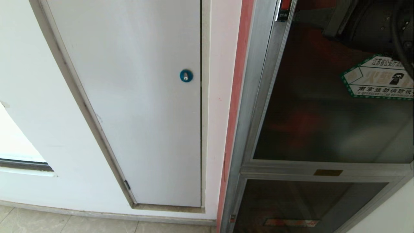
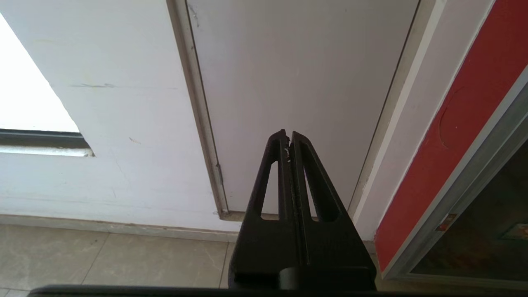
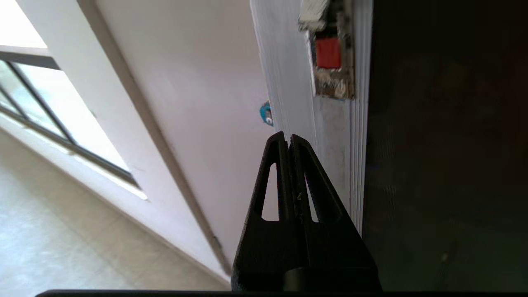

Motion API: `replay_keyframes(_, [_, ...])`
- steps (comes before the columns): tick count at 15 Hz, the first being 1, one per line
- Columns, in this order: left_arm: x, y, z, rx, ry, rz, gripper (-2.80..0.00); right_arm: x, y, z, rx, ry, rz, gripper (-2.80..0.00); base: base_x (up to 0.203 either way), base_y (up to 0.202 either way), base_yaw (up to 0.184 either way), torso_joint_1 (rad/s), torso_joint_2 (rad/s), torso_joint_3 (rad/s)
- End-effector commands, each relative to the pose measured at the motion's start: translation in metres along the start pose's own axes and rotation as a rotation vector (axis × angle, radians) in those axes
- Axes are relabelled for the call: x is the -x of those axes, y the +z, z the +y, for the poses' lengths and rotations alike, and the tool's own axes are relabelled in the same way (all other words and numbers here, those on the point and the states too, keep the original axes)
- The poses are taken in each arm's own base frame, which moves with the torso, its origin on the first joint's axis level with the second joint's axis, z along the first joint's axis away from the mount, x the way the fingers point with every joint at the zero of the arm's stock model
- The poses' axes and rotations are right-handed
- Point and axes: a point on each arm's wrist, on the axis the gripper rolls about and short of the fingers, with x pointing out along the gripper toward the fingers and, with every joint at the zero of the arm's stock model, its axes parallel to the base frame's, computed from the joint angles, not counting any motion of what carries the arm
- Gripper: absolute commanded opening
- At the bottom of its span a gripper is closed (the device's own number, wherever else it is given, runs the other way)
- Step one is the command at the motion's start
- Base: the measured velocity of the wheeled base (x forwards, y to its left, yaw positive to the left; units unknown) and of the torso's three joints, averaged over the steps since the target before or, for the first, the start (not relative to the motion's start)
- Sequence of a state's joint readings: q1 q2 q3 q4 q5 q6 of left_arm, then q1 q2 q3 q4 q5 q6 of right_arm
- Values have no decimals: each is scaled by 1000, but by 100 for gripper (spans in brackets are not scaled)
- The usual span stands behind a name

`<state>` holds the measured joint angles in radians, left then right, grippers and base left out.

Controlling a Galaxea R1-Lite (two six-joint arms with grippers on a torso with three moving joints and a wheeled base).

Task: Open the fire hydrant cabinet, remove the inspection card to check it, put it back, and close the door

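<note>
Filling the left of the head view is pale wall holding the plain white panel (image 1: 136, 106), a flush service hatch that plays no part in the job. Beside it, past a strip of red edging (image 1: 237, 97), stands the fire hydrant cabinet (image 1: 258, 106), its silver frame running up the wall. The door (image 1: 323, 113), dark tinted glass in that frame, appears closed or nearly so, lying flat in its surround. That would explain why the inspection card cannot be seen: I judge it sits inside, behind the glass, though nothing here shows it. A smaller dark glass panel (image 1: 300, 207) sits below the door, with a reddish label strip too dim to read.

One arm shows in the head view, its dark body and cable at the upper right. The right gripper (image 3: 288, 138) points along the silver frame edge, close to the door's side, with its fingers pressed together and pinching nothing; from this I judge the opening step is only being approached, the tips aimed at the frame where a recess with a red block (image 3: 328, 53) sits higher up, possibly the latch. The left gripper (image 2: 288, 136) hangs low near the floor tiles (image 2: 123, 260), facing the white panel, its fingers likewise pressed together and empty, seemingly parked out of the way.

On the glass, a hexagonal sticker (image 1: 378, 77) edged in green carries a black phone icon and Chinese lines, seen at a slant; the bottom row seems to begin 南京. A small brass plate (image 1: 327, 172) on the frame rail is unreadable. Smallest is the blue round lock (image 1: 186, 75) on the white panel.
</note>
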<state>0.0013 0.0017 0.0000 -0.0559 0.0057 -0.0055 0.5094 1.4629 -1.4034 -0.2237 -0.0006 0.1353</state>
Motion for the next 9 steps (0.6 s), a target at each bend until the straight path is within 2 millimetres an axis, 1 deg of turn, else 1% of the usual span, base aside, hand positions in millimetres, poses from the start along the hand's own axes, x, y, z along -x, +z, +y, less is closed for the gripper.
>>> replay_keyframes(1, [-1,-6,0,0,1,20,-280,0,-15,7,79,-1,-24,-280,0,0,0,0,0,0])
replay_keyframes(3, [-1,-6,0,0,1,20,-280,-2,-28,10,200,-30,-114,-280,0,0,0,0,0,0])
replay_keyframes(4, [-1,-6,0,0,1,20,-280,-4,-33,10,228,-69,-174,-280,0,0,0,0,0,0])
replay_keyframes(6, [-1,-6,0,0,1,20,-280,-9,-46,10,265,-103,-219,-280,0,0,0,0,0,0])
replay_keyframes(9, [-1,-6,0,0,1,20,-280,-14,-47,10,306,-116,-270,-280,0,0,0,0,0,0])
